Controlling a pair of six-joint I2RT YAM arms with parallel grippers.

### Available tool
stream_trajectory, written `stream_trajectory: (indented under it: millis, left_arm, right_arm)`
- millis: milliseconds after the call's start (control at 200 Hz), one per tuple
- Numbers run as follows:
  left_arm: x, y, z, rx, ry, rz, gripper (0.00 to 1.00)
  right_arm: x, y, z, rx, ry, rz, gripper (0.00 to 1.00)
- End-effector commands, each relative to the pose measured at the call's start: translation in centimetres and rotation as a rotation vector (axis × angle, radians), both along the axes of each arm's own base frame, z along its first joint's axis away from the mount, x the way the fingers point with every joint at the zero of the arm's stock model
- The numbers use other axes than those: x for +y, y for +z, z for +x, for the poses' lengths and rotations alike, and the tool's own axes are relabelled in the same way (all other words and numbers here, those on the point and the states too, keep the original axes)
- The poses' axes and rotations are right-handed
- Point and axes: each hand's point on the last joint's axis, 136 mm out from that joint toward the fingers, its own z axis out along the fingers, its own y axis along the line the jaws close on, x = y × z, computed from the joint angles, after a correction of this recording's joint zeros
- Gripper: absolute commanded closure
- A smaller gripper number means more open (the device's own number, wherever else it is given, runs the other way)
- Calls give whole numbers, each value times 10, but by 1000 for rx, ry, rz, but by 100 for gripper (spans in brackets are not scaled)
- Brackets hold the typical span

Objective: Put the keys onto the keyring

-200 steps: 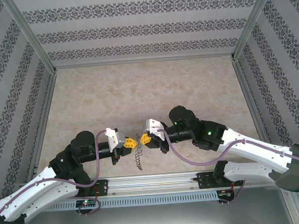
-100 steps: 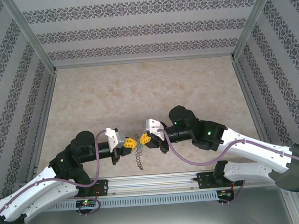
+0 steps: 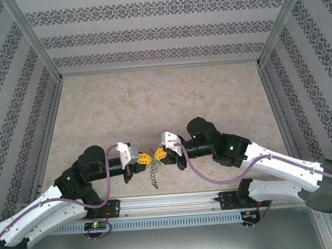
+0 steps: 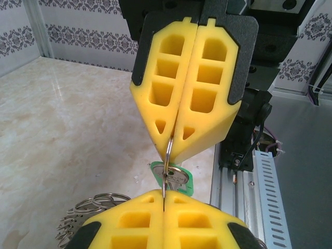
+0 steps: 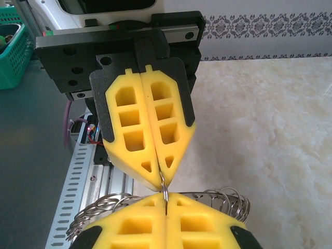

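I have my left gripper [image 4: 164, 201] and my right gripper [image 4: 175, 151] meeting tip to tip over the near part of the marbled table [image 3: 153, 102]. Both pairs of yellow foam jaws are pressed together on the same thin rim of the keyring [image 3: 153, 171], which I see edge-on between them. I judge that pinching it from two opposite sides keeps the rim steady and taut, so the key can be worked along it while the wire loops [image 5: 101, 210] spill clear beside my tips. The green-headed key [image 4: 177, 179] sits right against that rim, in the small gap between the two sets of tips. I cannot tell whether its hole is already threaded on.
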Motion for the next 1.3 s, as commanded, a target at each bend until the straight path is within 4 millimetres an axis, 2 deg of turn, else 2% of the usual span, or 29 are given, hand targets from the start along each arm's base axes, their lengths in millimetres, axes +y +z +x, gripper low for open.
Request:
stream_trajectory:
  millis: [0, 699, 894, 1294]
  left_arm:
    - [-2, 27, -6, -81, -33, -74, 100]
    - [-1, 28, -6, -89, -28, -77, 100]
    - [-1, 28, -6, -89, -27, -78, 100]
    - [-1, 26, -4, -84, -23, -67, 100]
  right_arm:
    - [6, 2, -4, 6, 27, 2, 100]
    - [8, -6, -12, 34, 71, -26, 100]
    - [7, -13, -11, 41, 66, -50, 100]
    - [7, 0, -2, 21, 7, -13, 100]
